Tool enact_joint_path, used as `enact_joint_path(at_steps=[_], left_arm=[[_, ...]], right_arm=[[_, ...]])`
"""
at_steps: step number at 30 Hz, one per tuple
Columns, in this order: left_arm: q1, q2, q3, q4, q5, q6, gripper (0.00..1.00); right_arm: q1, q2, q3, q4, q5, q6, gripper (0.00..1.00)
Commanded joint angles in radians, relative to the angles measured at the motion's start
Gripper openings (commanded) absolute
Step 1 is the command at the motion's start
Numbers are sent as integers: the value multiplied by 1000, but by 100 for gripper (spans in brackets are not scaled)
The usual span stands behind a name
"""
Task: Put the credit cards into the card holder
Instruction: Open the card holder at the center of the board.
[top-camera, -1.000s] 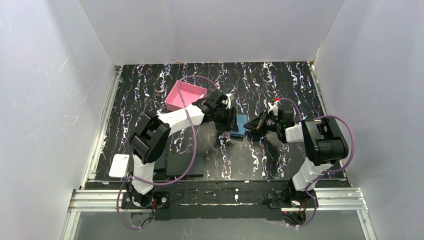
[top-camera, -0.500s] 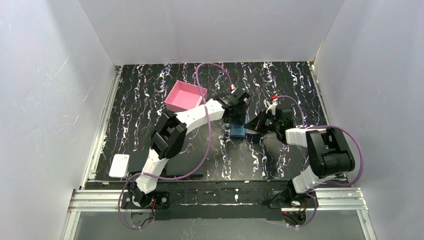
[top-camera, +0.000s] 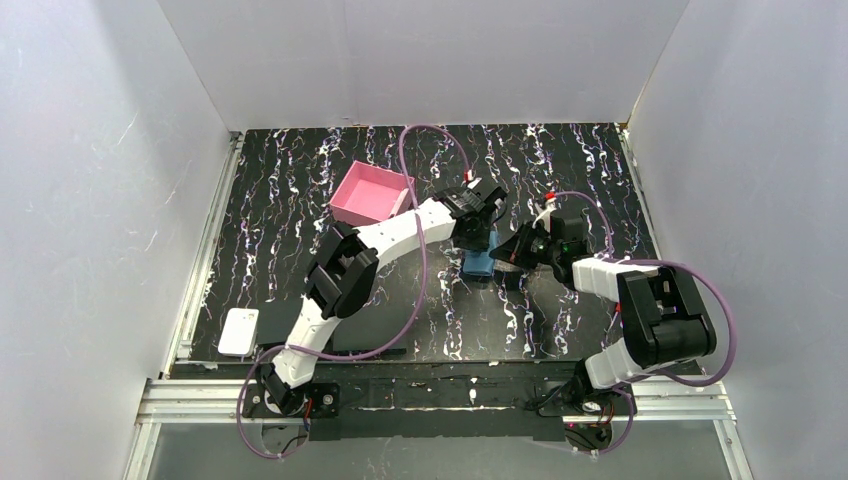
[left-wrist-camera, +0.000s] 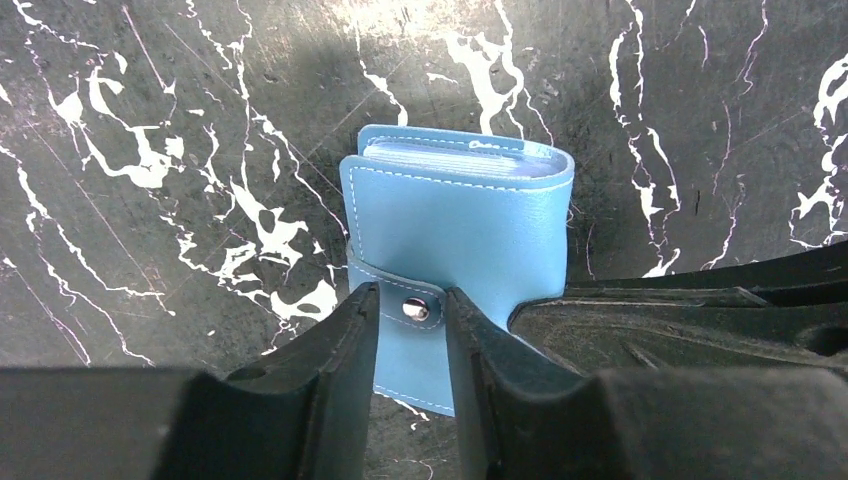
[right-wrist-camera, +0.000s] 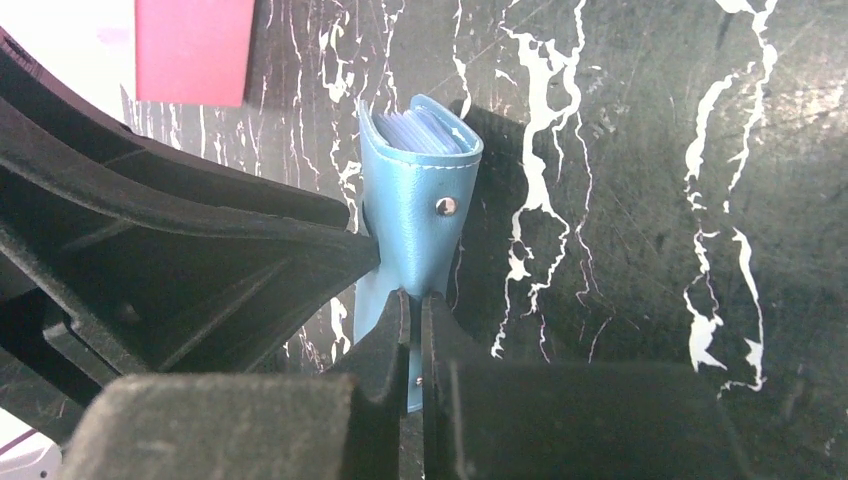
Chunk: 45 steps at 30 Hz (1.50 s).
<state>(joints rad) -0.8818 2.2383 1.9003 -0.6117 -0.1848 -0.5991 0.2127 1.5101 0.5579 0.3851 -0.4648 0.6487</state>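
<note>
**Top view.** A pink open box sits at the far left of the table (top-camera: 290, 180), just beside the left arm. One white object (top-camera: 240, 331) lies flat at the near left corner. It is well apart from the pink box and from both grippers. The left gripper (top-camera: 477, 238) and right gripper (top-camera: 500, 262) meet at a blue case (top-camera: 477, 266) in mid-table. The count here is one pink box, one white object and one blue card holder.

The white object looks thin, stiff, light and probably slick. Lying flat, it gives the fingers little to catch, so its long edges seem the place to take it. The pink box looks light and might slide if nudged.

**Left wrist.** The fingers (left-wrist-camera: 330, 370) are drawn in narrowly around the case's strap, one on each side of the snap (left-wrist-camera: 410, 311), not yet pinching it. The case looks soft and bendable. Clear sleeves (left-wrist-camera: 465, 158) show at its far end, but I cannot tell whether any of them holds a card.

**Right wrist.** The fingers (right-wrist-camera: 385, 370) are pressed almost together on the thin lower flap of the case. The left gripper's dark body touches the case from the left. A corner of the pink box shows at the upper left, well apart from the case.
</note>
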Motion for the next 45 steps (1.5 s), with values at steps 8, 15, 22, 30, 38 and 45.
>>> enact_joint_path(at_steps=[8,15,22,30,38,45], left_arm=[[127,-127,-203,-78,-135,68,11],[123,-187,-264,-8,-12,90,6],[107,-279,-382,302,403,-4,67],[66,-78,-125,105,199,8,67],[73,-87,-130,56,108,60,45],[103,-159,-279,154,161,35,34]], right_arm=[[-10,-43,29,-111,79,-47,1],[-12,-15,27,-85,19,-88,1],[120,-69,314,-710,524,-417,57],[195,-174,252,-622,385,-464,61],[323,-245,137,-463,455,-530,79],[377,-256,52,-278,535,-561,80]])
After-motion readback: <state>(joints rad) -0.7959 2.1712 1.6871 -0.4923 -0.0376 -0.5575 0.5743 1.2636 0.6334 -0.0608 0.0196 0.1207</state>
